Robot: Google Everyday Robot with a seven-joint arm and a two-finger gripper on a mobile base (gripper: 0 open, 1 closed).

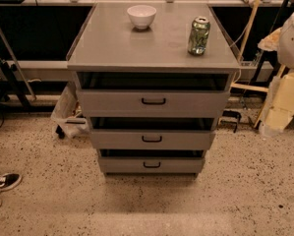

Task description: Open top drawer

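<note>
The grey cabinet [151,38] stands in the middle of the camera view with three drawers stacked in its front. The top drawer [112,103] is the widest and has a small black loop handle [153,101] at mid-front. Its front sits just under the cabinet top's front edge, with a dark gap above it. The two narrower drawers [117,139] [122,164] lie below it. The gripper is in view; it and a pale rounded part of the arm [292,36] show at the right edge, well away from the handle.
A white bowl [141,15] and a green can [199,35] stand on the cabinet top. A yellowish gripper finger shows at the right. A plastic bag [65,109] lies left of the cabinet. Shoes [3,182] lie on the speckled floor at the lower left.
</note>
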